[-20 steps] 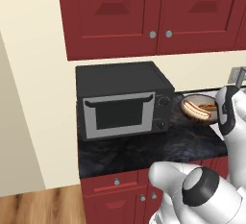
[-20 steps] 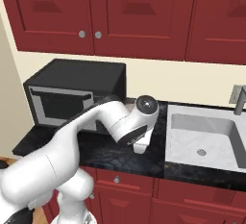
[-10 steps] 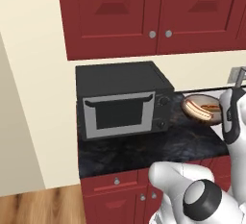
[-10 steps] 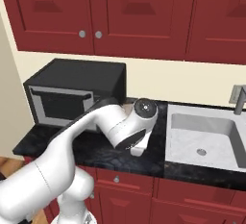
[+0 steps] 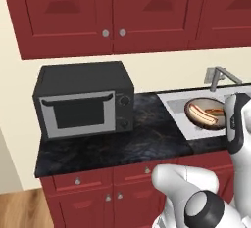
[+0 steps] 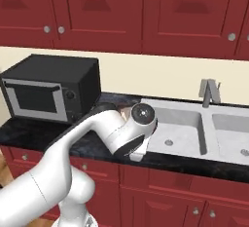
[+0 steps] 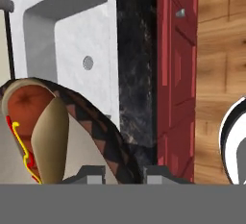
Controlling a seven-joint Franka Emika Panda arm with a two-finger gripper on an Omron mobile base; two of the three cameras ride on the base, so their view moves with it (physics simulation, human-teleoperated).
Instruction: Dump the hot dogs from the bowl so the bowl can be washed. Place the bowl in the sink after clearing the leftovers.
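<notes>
Two hot dogs (image 5: 205,112) lie in the bowl (image 5: 196,119) over the sink (image 5: 179,105); the hand (image 7: 124,172) pinches the bowl's rim.

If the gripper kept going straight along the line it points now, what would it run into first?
The gripper is shut on the bowl's rim, hot dogs still inside. Ahead along its axis in the hand view lie the black counter edge and the sink basin beside it; probably the counter edge first, though depth is unclear.
</notes>
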